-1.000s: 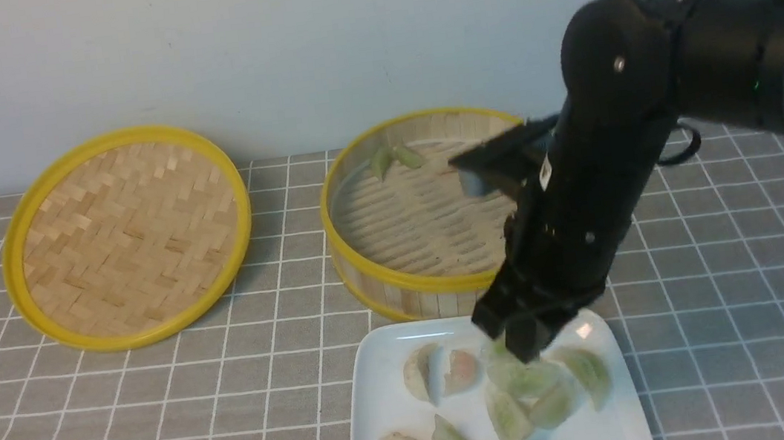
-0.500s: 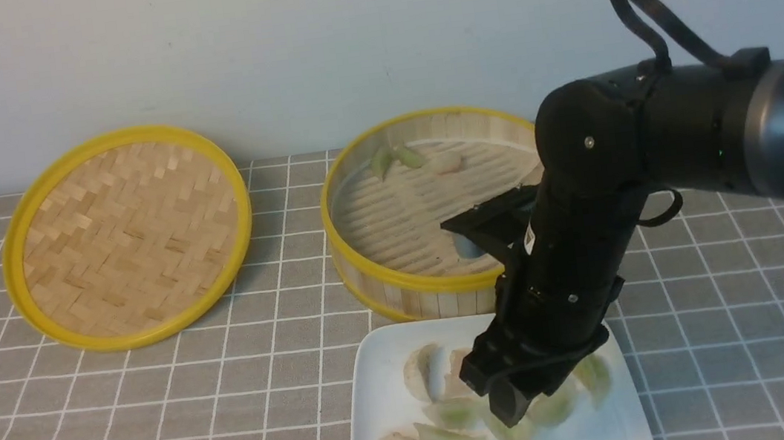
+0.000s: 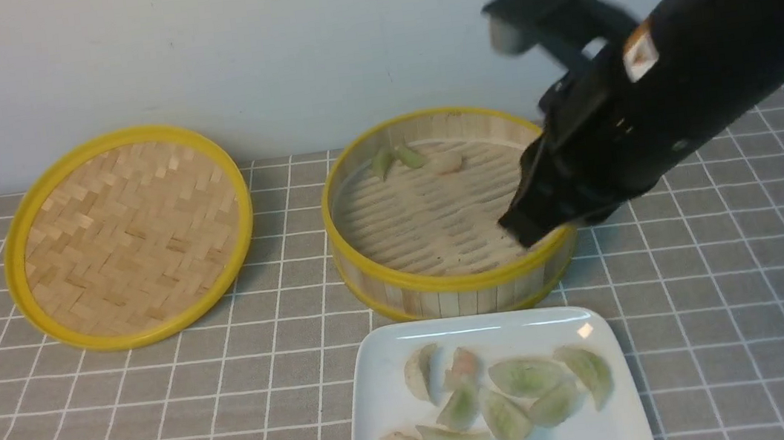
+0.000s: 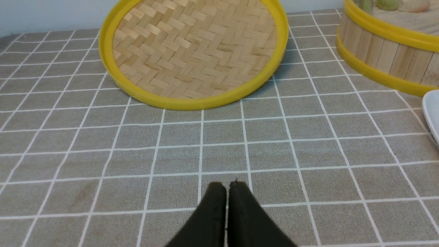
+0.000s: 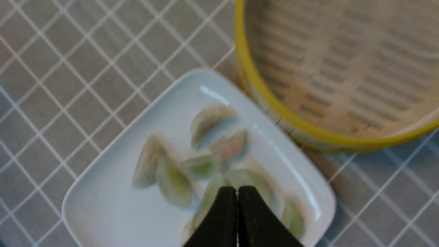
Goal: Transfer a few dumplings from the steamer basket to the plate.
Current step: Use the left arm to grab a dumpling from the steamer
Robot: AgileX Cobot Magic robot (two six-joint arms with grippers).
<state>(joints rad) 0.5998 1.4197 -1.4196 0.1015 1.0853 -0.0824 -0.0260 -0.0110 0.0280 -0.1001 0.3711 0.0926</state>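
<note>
After the picks: the right gripper [image 3: 524, 226] hangs over the steamer basket's [image 3: 445, 284] near-right rim, jaws together, empty; next it should withdraw, leaving the far dumplings [image 3: 414, 157].

The lid [image 3: 129, 237] lies left of the steamer basket [image 3: 446, 295]; the plate [image 3: 385, 408] just before it holds most dumplings [image 3: 527, 377]; 3 lie inside the basket.

1. We see translucent pale-green and pinkish crescent dumplings [image 3: 523, 377]; glossy white square plate [image 3: 381, 371].
2. Yellow-rimmed tan bamboo steamer basket [image 3: 446, 295]; herringbone-woven yellow-rimmed round lid [image 3: 129, 237].
3. Our bench [image 3: 745, 296]: grey, white grid lines.
</note>
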